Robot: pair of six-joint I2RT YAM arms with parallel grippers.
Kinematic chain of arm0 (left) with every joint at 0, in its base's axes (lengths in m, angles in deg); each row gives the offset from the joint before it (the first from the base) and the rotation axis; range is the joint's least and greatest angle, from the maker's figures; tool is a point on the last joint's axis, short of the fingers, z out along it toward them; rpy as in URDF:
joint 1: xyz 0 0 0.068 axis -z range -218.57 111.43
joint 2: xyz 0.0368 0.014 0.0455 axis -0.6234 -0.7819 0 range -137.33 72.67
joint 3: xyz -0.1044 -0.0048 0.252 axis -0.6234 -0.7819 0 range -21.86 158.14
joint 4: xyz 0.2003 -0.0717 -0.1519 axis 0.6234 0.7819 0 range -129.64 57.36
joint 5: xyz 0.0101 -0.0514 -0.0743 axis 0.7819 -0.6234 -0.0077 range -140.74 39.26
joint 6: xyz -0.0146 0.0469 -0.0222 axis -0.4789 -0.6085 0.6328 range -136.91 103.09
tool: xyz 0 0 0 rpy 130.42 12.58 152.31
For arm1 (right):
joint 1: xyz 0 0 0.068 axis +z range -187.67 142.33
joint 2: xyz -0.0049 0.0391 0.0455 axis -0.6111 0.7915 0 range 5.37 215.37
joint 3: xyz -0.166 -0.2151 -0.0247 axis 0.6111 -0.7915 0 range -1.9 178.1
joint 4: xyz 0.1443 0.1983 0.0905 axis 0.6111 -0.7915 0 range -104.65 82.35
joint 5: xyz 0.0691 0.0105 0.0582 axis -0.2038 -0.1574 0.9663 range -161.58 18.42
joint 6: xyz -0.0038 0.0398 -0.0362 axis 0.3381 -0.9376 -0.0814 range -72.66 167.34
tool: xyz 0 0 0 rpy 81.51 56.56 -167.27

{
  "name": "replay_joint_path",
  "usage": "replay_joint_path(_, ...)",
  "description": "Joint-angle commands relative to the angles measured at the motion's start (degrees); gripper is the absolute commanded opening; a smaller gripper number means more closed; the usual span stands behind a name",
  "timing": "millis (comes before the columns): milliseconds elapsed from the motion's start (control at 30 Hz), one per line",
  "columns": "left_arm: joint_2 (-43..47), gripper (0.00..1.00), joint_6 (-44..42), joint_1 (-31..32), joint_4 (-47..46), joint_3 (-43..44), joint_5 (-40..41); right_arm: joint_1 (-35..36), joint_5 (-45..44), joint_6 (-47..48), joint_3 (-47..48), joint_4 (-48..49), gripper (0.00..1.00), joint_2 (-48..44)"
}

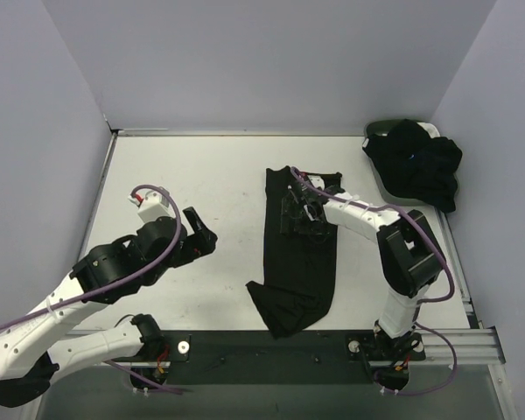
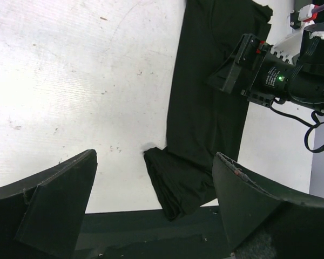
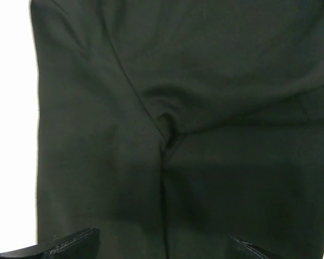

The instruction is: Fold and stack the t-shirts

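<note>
One black t-shirt (image 1: 299, 254) lies on the table as a long narrow strip, its near end bunched (image 2: 178, 183). My right gripper (image 1: 303, 210) hovers open over the strip's far part. In the right wrist view black cloth (image 3: 178, 108) with a crease fills the frame, and nothing is between the right gripper's (image 3: 162, 245) fingers. My left gripper (image 1: 201, 232) stands open over bare table left of the strip, and the left wrist view shows its jaws (image 2: 155, 156) wide apart and empty. More black t-shirts (image 1: 417, 164) are heaped at the back right.
The heap sits in a dark oval basket (image 1: 381, 129) in the back right corner, against the right wall. The white table (image 1: 201, 175) is walled at the left, back and right. A dark rail (image 1: 271, 350) with the arm bases runs along the near edge.
</note>
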Motion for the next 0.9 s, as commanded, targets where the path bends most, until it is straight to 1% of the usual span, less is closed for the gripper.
replay_joint_path(0,0.4,0.97,-3.3,-3.4,-3.7,-1.3,-3.8,0.8,-4.9,0.2,1.4,-4.3,1.0,3.2)
replay_joint_path(167,-0.2,0.97,-5.9,-8.5,-6.5,-3.8,-9.6,0.8,-4.1,0.3,4.6,-4.9,1.0,8.5)
replay_joint_path(267,-0.9,0.98,-7.9,-13.2,-7.7,-4.9,-12.4,0.8,-3.4,0.6,7.1,-4.9,1.0,11.4)
replay_joint_path(400,-2.0,0.97,-10.8,-19.5,-9.4,-6.2,-18.8,0.8,-2.5,1.7,12.3,-5.9,1.0,15.2)
replay_joint_path(433,-2.3,0.97,-11.4,-22.1,-9.7,-6.5,-19.9,0.7,-2.4,2.4,15.5,-6.4,1.0,17.2)
replay_joint_path(500,-3.1,0.97,-12.7,-24.5,-10.9,-7.2,-22.3,0.4,-1.5,3.1,19.3,-8.3,1.0,19.5)
replay_joint_path(533,-3.4,0.98,-13.1,-25.6,-11.2,-7.5,-24.1,0.1,-1.2,3.5,24.5,-9.1,1.0,20.9)
replay_joint_path(567,-3.8,0.98,-13.7,-27.3,-11.6,-7.6,-24.8,-0.2,-0.6,4.2,27.1,-10.0,1.0,23.9)
replay_joint_path(633,-4.4,0.97,-14.4,-28.7,-12.0,-7.8,-25.8,-0.9,1.0,5.0,33.5,-13.3,1.0,28.9)
replay_joint_path(667,-4.8,0.97,-14.8,-29.6,-12.3,-7.8,-25.9,-1.2,3.3,5.4,39.8,-15.3,1.0,30.8)
replay_joint_path(733,-5.3,0.97,-15.2,-30.4,-12.3,-7.9,-26.2,-1.8,7.2,5.6,46.7,-17.6,1.0,36.7)
replay_joint_path(767,-5.8,0.97,-15.6,-30.9,-12.4,-7.8,-26.4,-2.1,8.2,5.6,54.2,-19.8,1.0,38.5)
replay_joint_path(833,-6.3,0.98,-15.9,-32.0,-12.6,-8.0,-27.0,-2.5,10.6,5.4,60.7,-21.1,1.0,43.4)
replay_joint_path(867,-6.7,0.97,-16.2,-32.2,-12.9,-8.2,-27.3,-3.1,13.1,5.2,65.3,-21.4,1.0,44.7)
